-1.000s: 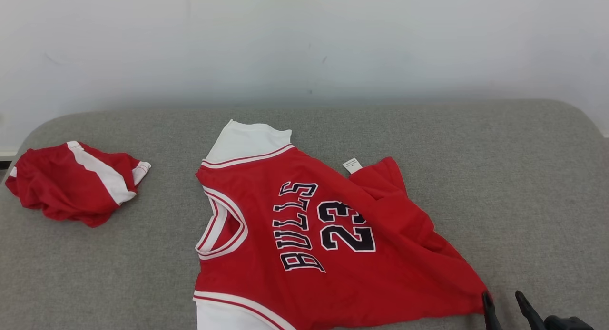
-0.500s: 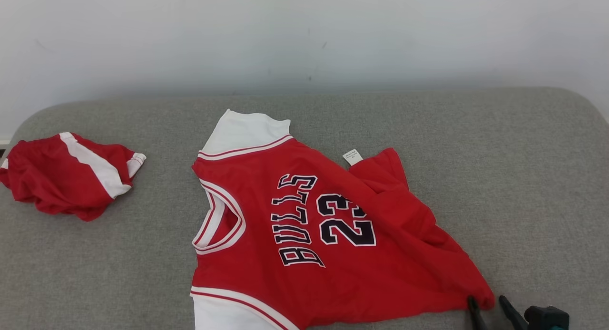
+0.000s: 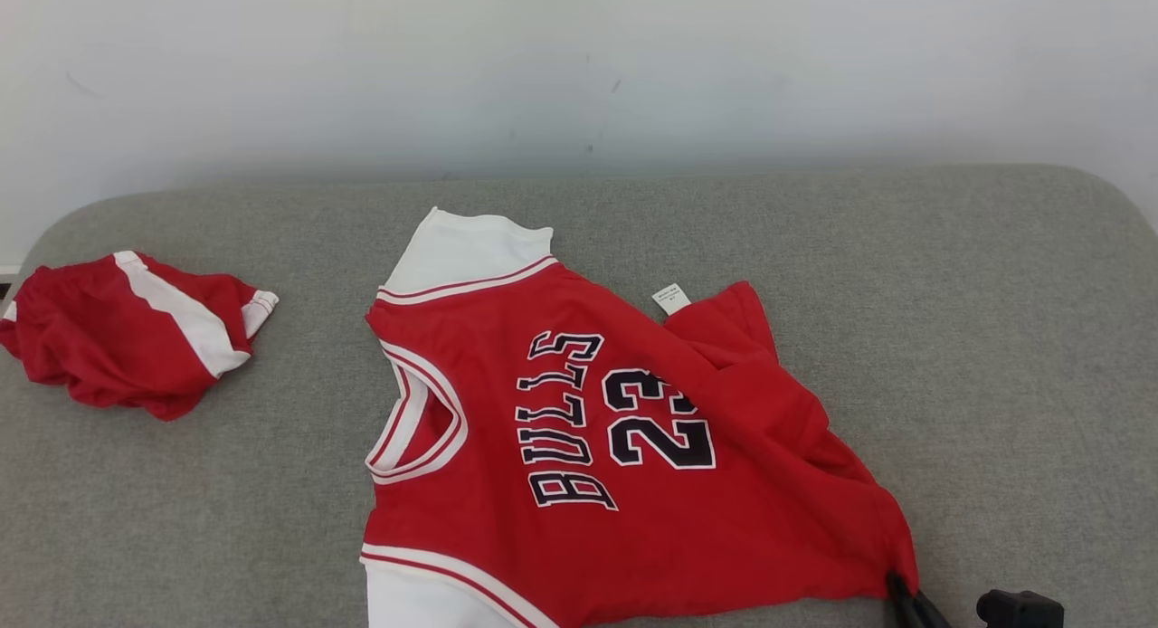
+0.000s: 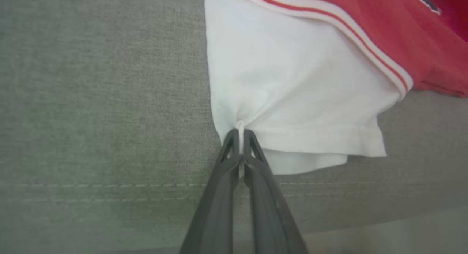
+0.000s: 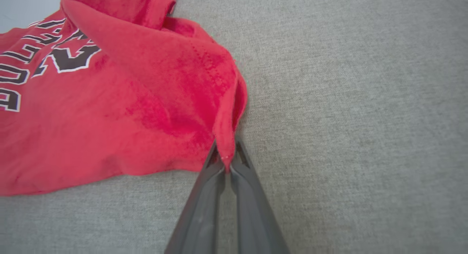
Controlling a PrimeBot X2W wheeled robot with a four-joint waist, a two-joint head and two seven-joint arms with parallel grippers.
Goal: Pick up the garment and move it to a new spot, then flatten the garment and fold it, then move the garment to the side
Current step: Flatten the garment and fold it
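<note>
Grey woven upholstery (image 3: pixel 181 519) with rounded far corners spreads across the lower two thirds of the head view, backed by a plain pale wall (image 3: pixel 579 67). At the far left of that view lies a crumpled bundle of red cloth with white stripes (image 3: pixel 118 338), well apart from everything else. Right of it, around the middle of the frame, the red short-sleeved jersey with white sleeves (image 3: pixel 579 429) lies on the upholstery, neck opening to the left and the dark letters BULLS and number 23 reading sideways. One white sleeve points toward the upper middle of the frame; the other runs off the bottom edge.

In the left wrist view the left gripper (image 4: pixel 240 132) has its two dark fingers pressed together on the hem of that near white sleeve, and the cloth puckers into small creases at the pinch. A stitched seam in the upholstery (image 4: pixel 109 191) runs across the frame below the sleeve.

Further right in the head view, a small white label (image 3: pixel 670 299) pokes out at the jersey's upper edge, beside a rumpled fold of red cloth. At the lower right, the right gripper (image 3: pixel 905 596) is closed on the jersey's red bottom corner; the right wrist view shows that corner gathered into a narrow peak between the fingertips.
</note>
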